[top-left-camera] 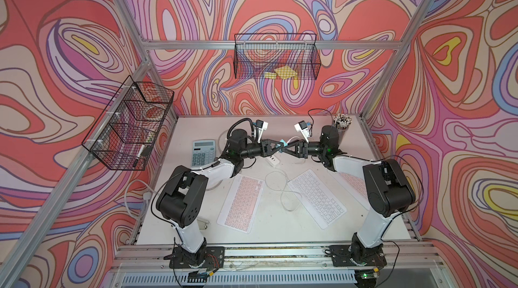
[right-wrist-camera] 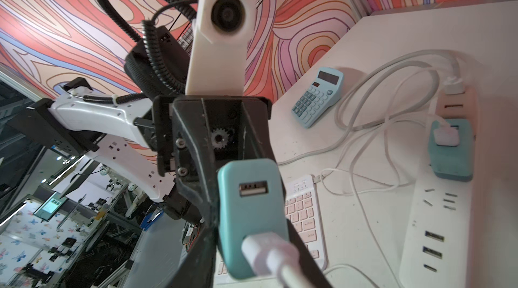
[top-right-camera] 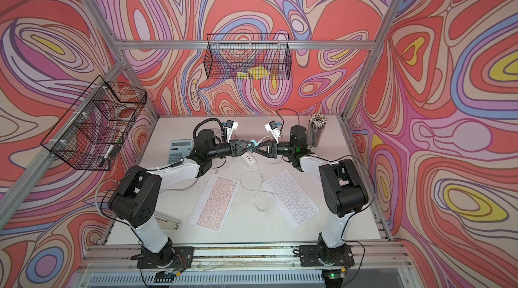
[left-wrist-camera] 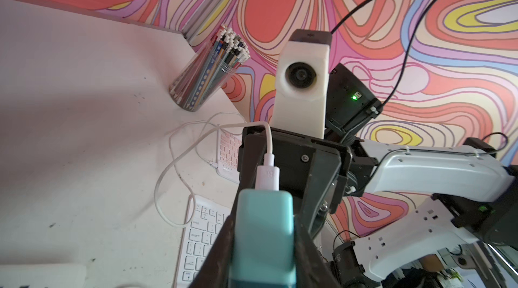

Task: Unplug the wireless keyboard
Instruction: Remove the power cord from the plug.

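Both arms meet above the back of the table. My left gripper (top-left-camera: 282, 147) (left-wrist-camera: 263, 258) is shut on a teal charger block (left-wrist-camera: 263, 233) (right-wrist-camera: 251, 211) held in the air. A white USB plug (left-wrist-camera: 267, 173) (right-wrist-camera: 267, 253) sits in the block's lower port, and the port above it is empty. My right gripper (top-left-camera: 288, 149) (right-wrist-camera: 258, 268) is open, its fingers on either side of that plug with a gap on one side. Another white cable (top-left-camera: 276, 185) loops down between a pink keyboard (top-left-camera: 242, 204) and a white keyboard (top-left-camera: 318, 198). Another pink keyboard (top-left-camera: 351, 185) lies partly under the right arm.
A white power strip (top-left-camera: 273, 160) (right-wrist-camera: 437, 230) lies below the grippers with a second teal charger (right-wrist-camera: 451, 154) on it. A blue calculator (top-left-camera: 204, 153) sits at the back left, a pencil cup (top-left-camera: 340, 129) at the back right. Wire baskets (top-left-camera: 276, 56) hang on the walls.
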